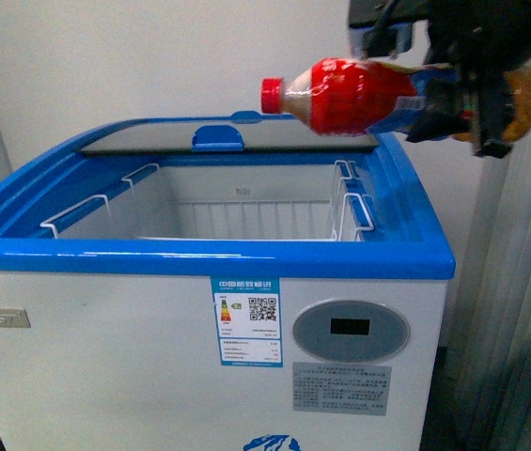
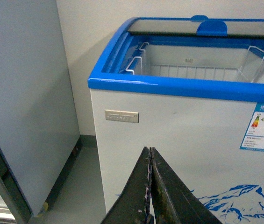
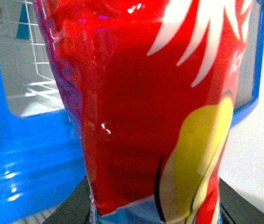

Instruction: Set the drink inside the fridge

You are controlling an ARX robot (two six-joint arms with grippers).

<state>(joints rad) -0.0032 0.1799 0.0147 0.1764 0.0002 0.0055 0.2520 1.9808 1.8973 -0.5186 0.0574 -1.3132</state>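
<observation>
drink (image 1: 354, 97): held on its side in the air, red cap toward the robot's left, above the fridge's right rear rim, clear of it.
right pincer (image 1: 460, 105): clamped on the drink's lower half.
left pincer (image 2: 150, 186): fingers pressed together, holding nothing, low before the fridge front.
fridge (image 1: 199, 256): top open, glass lid at the rear; white wire baskets (image 1: 246, 211) inside.

R arm up high. R gripper (image 1: 467, 108) has its jaws clamped across the drink (image 1: 350, 94) near its base end, w/ the cap end sticking out sideways past the fingers. L gripper (image 2: 149, 186): fingers pressed flat together, nothing between them.
</observation>
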